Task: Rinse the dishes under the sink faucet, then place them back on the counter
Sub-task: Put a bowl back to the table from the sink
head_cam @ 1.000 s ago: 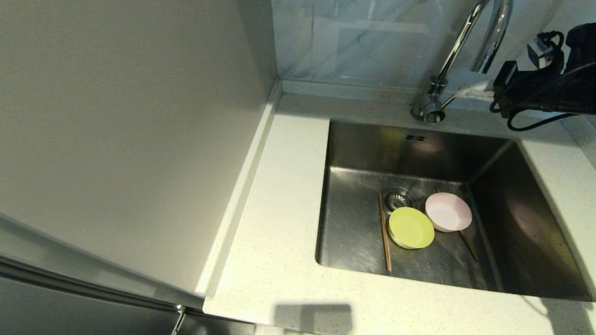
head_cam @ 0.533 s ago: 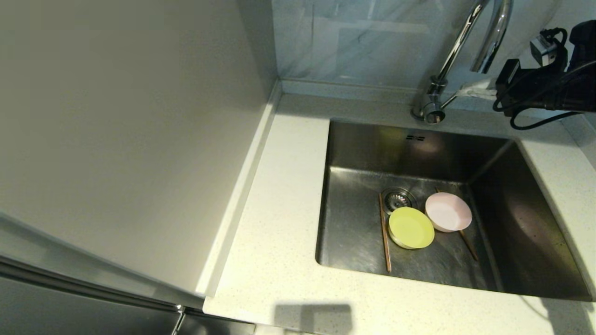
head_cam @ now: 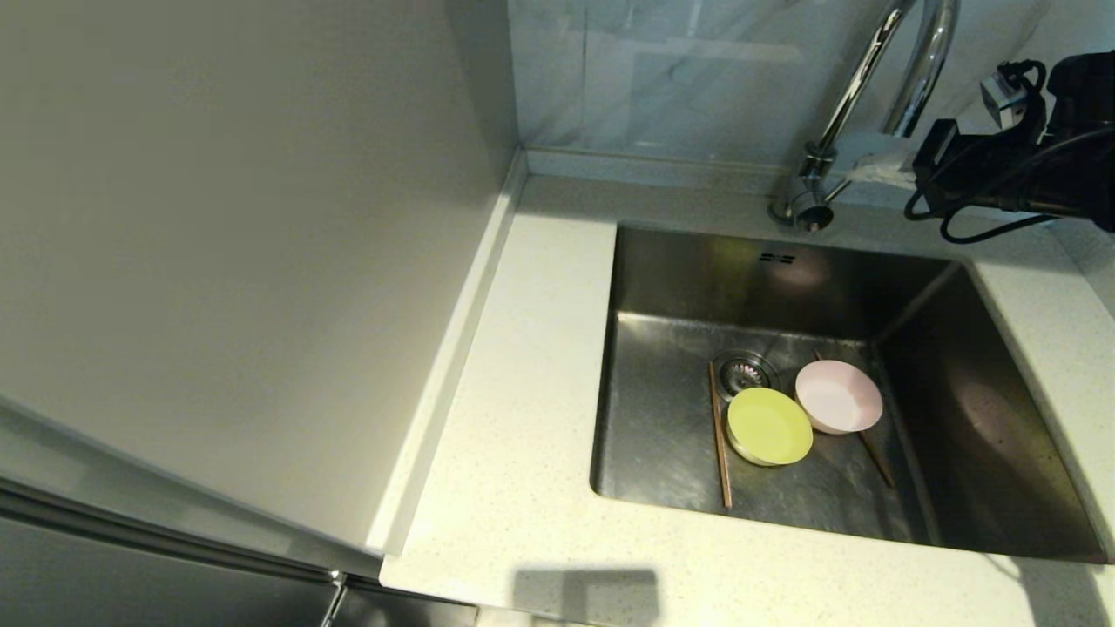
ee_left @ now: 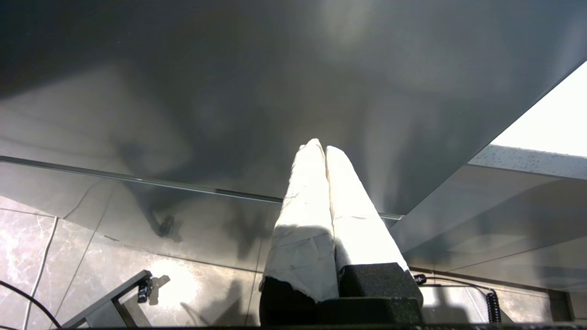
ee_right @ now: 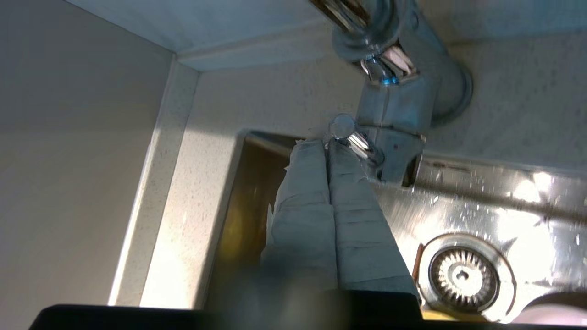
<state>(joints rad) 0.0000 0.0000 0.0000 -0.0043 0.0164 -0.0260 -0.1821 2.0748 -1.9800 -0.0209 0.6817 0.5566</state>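
Right gripper (ee_right: 326,145), pressed shut and empty, tips against the thin side lever (ee_right: 355,137) at the base of the sink faucet (head_cam: 871,78), apparently working the tap. No water visible from the spout. Just below the tips, the back wall of the sink (head_cam: 662,279). Farther down on the basin floor, the drain strainer (head_cam: 745,373), with the yellow-green bowl (head_cam: 769,426) and pale pink bowl (head_cam: 838,396) side by side just past it, rims nearly touching. One chopstick (head_cam: 719,435) alongside the green bowl, the other chopstick (head_cam: 874,457) partly under the pink one. Counter (head_cam: 523,366) around the basin bare of dishes. Left gripper (ee_left: 324,151) parked well away beside a dark panel, fingers together, holding nothing.

Judged early: dishes in the basin, not yet rinsed. Left to do: water on, each piece under the stream, then all four back onto the counter.
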